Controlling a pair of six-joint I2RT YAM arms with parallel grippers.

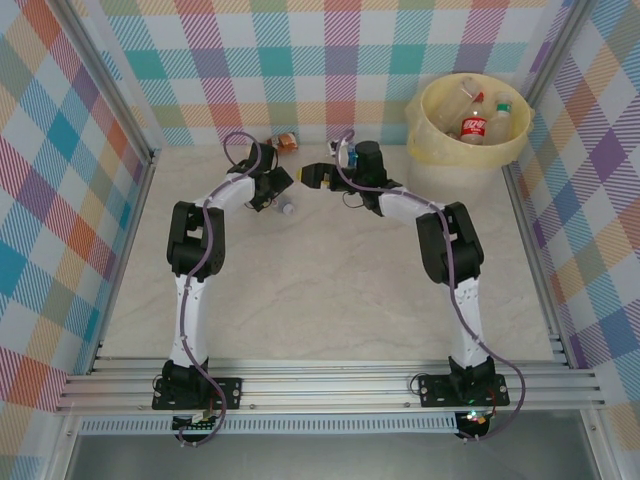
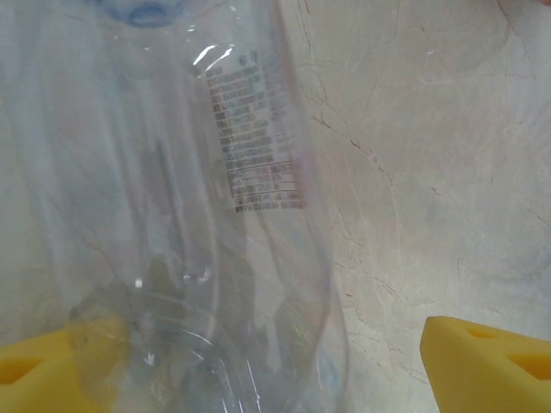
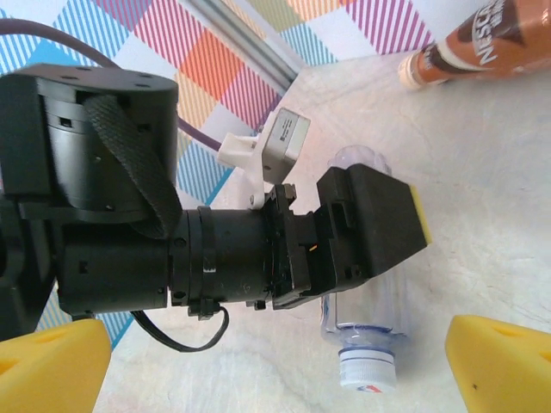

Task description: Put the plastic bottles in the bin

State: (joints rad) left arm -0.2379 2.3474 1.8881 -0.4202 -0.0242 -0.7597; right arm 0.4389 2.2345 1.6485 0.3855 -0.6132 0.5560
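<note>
Plastic bottles [image 1: 473, 125] lie inside the bin [image 1: 432, 140]. Left of the bin, a clear bottle [image 2: 215, 215] rests on the table [image 1: 330, 290] between the wide-spread fingers of the left gripper [image 2: 267, 370], not clamped. The right gripper [image 3: 277, 366], nearer the bin, gapes empty.

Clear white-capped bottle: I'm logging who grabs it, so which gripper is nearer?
Left. The left gripper straddles the clear bottle, open; the right gripper is off to its side, apart.

Bright, even light, soft shadows; the left wrist view is hazy through the clear bottle [image 2: 172, 215].
</note>
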